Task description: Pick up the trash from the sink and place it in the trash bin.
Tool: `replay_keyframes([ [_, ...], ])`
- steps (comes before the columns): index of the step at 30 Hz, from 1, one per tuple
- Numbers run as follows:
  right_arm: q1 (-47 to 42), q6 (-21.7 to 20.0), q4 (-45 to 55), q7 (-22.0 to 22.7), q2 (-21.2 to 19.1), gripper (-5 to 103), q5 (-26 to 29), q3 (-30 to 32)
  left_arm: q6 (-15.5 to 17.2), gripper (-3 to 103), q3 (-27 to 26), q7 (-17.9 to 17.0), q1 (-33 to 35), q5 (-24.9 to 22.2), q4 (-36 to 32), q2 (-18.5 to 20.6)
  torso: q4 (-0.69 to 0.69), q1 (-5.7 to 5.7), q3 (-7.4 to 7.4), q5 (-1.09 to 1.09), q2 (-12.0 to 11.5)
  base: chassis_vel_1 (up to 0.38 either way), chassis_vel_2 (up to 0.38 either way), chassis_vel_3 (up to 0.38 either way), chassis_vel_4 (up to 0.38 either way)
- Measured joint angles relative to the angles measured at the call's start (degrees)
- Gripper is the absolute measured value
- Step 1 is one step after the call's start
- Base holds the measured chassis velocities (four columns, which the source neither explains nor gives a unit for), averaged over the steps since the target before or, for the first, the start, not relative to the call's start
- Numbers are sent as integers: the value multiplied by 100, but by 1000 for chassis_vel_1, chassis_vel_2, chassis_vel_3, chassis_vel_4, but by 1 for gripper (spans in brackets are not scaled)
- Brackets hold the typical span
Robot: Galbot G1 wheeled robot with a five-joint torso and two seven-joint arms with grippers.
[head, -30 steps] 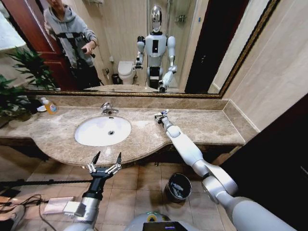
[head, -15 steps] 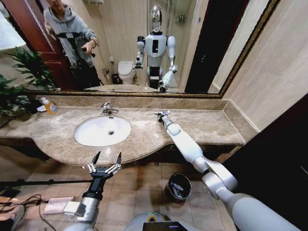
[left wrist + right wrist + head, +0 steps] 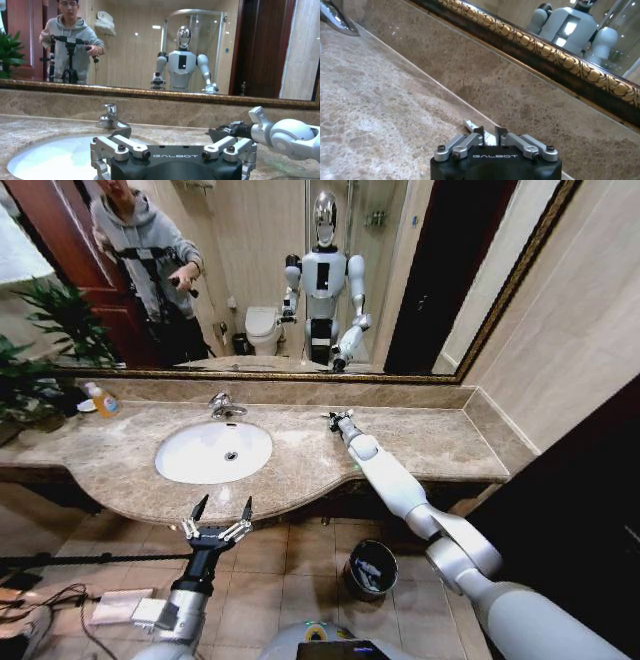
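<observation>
The sink [image 3: 213, 451] looks white and bare inside; I see no trash lying in it. The trash bin [image 3: 370, 568] stands on the floor below the front edge of the counter, and there are some pale bits inside it, so I think part of the job is already done.

The right gripper [image 3: 337, 420] is out over the counter [image 3: 420, 442], near the back edge by the wall, well apart from the sink. In the right wrist view its fingers are close together, nearly shut, around a small flat shiny piece [image 3: 480, 132]. It seems to be pinching this bit, maybe a wrapper, but I cannot be sure that it has a firm hold.

The left gripper [image 3: 218, 516] hangs in front of the counter's front edge, above the height of the counter top, with its fingers spread wide and nothing in them.

What is left, I think: this last little piece must go from the counter into the bin on the floor.
</observation>
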Motion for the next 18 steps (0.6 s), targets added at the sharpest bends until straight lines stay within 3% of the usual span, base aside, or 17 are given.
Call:
replay_keyframes([
  [5, -29, -11, 13, 0, 17, 37, -4, -79, 0, 100, 0, 0, 0, 0, 0, 0, 0, 0, 0, 0, 0, 0, 0, 0, 0],
  [9, -15, -11, -33, 0, 61, 41, -21, -94, 0, 100, 0, 0, 0, 0, 0, 0, 0, 0, 0, 0, 0, 0, 0, 0, 0],
  [11, 50, 6, -141, 0, 119, 58, -47, -103, 0, 100, 0, 0, 0, 0, 0, 0, 0, 0, 0, 0, 0, 0, 0, 0, 0],
  [13, 76, 21, -192, 0, 144, 58, -63, -106, 0, 100, 0, 0, 0, 0, 0, 0, 0, 0, 0, -1, 0, 0, 0, 0, 0],
  [16, 188, 105, -417, 2, 247, 74, -125, -122, 0, 100, 0, 0, 0, 0, 0, 0, 0, 0, 0, 0, 0, 0, 0, 0, 0],
  [18, 250, 151, -538, 4, 297, 80, -153, -119, 0, 100, 0, 0, 0, 0, 0, 0, 0, 0, 0, -1, 0, 0, 0, 0, 0],
])
